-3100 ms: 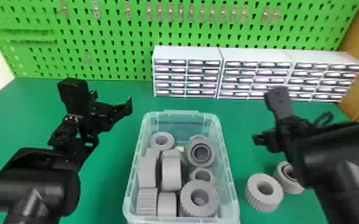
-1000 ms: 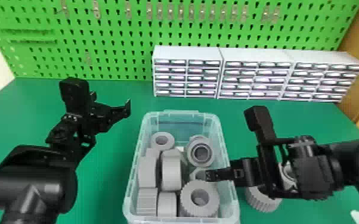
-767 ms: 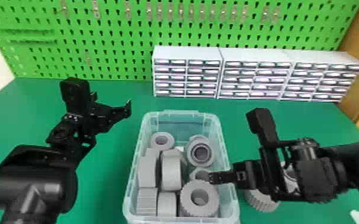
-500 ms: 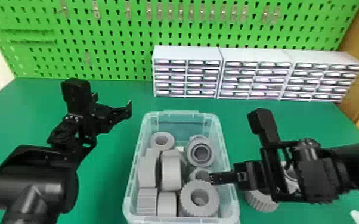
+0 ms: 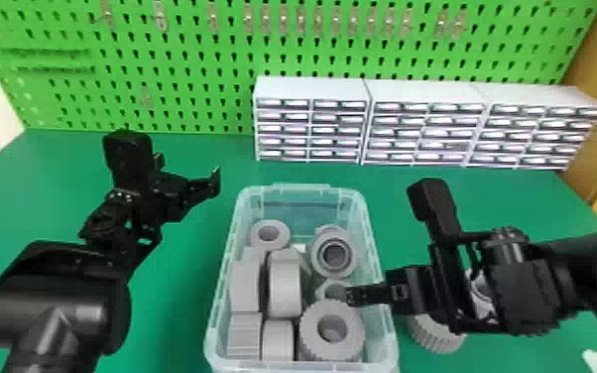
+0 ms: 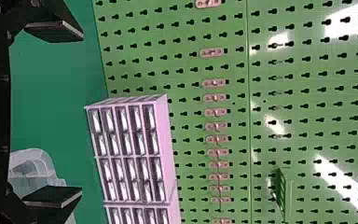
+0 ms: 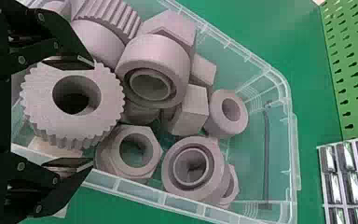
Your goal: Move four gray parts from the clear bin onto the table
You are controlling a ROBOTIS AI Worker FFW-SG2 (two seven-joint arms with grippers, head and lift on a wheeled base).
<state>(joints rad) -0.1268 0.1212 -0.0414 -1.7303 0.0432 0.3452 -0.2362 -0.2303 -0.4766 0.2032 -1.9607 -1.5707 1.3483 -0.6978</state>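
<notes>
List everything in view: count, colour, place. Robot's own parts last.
Bin: one, clear, mid-table.
Parts in bin: at least nine, gray, heaped; some hide others.
Loose parts: apparently two, gray, on the table right of the bin, partly behind the right arm.
Table: one, green, under the bin.
Drawer units: three, white, along the table's back.
Pegboard: one, green, behind them.
Hooks: over ten, metallic, on the pegboard.
Arms: two, black, left and right.
Pincers: two, black, open; left left of the bin, right over its right side.
</notes>
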